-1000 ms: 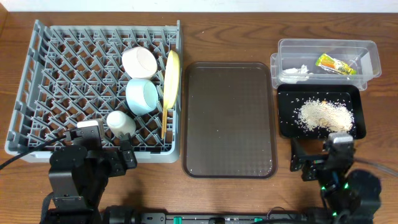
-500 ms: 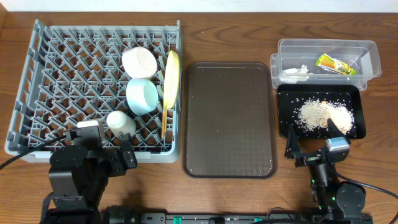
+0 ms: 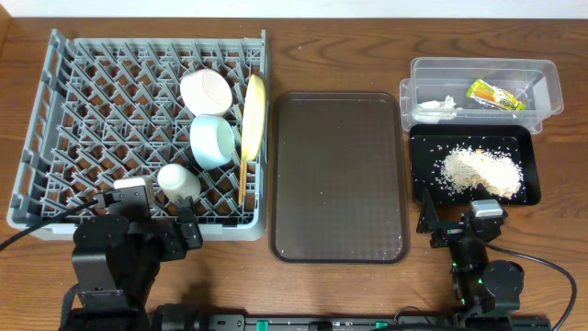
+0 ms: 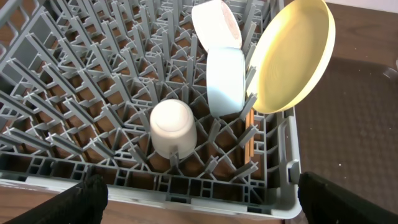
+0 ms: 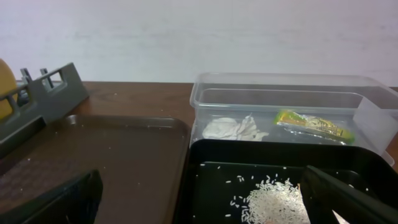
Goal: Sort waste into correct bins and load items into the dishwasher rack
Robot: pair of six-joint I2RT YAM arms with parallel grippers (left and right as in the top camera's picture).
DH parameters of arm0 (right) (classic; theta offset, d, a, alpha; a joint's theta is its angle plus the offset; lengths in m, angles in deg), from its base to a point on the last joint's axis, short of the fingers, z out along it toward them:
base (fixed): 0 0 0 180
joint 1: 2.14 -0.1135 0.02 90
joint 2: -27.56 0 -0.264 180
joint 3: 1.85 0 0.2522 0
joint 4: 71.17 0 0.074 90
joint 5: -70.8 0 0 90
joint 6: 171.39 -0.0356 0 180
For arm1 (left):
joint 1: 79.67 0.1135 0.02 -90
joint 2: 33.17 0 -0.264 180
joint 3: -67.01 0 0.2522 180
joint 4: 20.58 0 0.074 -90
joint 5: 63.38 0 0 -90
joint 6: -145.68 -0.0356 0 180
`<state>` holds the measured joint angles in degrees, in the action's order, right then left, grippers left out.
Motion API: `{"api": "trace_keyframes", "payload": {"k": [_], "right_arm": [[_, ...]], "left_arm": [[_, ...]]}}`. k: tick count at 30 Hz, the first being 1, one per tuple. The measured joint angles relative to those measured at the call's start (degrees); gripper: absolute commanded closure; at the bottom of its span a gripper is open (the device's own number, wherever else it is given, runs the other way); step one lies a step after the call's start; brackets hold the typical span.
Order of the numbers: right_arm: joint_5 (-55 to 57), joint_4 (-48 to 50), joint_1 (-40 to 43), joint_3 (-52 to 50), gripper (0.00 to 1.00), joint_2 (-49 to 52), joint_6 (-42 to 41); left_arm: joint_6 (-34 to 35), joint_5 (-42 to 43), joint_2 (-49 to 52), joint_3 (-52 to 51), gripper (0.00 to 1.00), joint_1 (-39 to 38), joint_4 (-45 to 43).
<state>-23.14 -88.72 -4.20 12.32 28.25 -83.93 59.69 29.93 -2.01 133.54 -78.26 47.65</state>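
Observation:
The grey dishwasher rack [image 3: 92,110] holds a white bowl [image 3: 204,90], a light blue bowl [image 3: 211,141], a yellow plate [image 3: 254,110] on edge, a white cup [image 3: 177,182] and chopsticks [image 3: 243,179]. My left gripper [image 3: 142,213] hangs open at the rack's near edge, just short of the cup [image 4: 173,127]. In the clear tub [image 3: 482,66] lie the wrapper [image 3: 496,95] and tissue [image 3: 439,106]. Rice scraps [image 3: 478,170] lie in the black tray [image 3: 421,179]. My right gripper [image 3: 464,222] is open and empty at that tray's near edge [image 5: 211,162].
A dark brown serving tray [image 3: 338,175] lies between the rack and the bins, with only a few crumbs on it. Bare wooden table shows along the front edge beside both arms. The rack's corner [image 5: 43,93] shows at the left of the right wrist view.
The right arm has come down a little toward the black tray and turned slightly, with its jaws still wide. The left arm and all objects but the light blue bowl, which has shifted slightly to the right, are unchanged.

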Motion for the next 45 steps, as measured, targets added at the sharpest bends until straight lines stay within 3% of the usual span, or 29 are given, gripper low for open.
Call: {"api": "trace_keyframes", "payload": {"k": [34, 39, 45], "right_arm": [[0.15, 0.0, -0.04, 0.0, 0.01, 0.0, 0.0], [0.2, -0.02, -0.07, 0.0, 0.01, 0.02, 0.0], [0.39, 0.0, -0.07, 0.0, 0.01, 0.0, 0.0]], "left_arm": [[0.0, -0.04, -2.25, -1.09, 0.01, 0.0, 0.57], [0.0, -0.09, -10.21, -9.18, 0.01, 0.0, -2.93], [0.9, -0.11, -20.5, -25.35, 0.01, -0.04, -14.1]]}}
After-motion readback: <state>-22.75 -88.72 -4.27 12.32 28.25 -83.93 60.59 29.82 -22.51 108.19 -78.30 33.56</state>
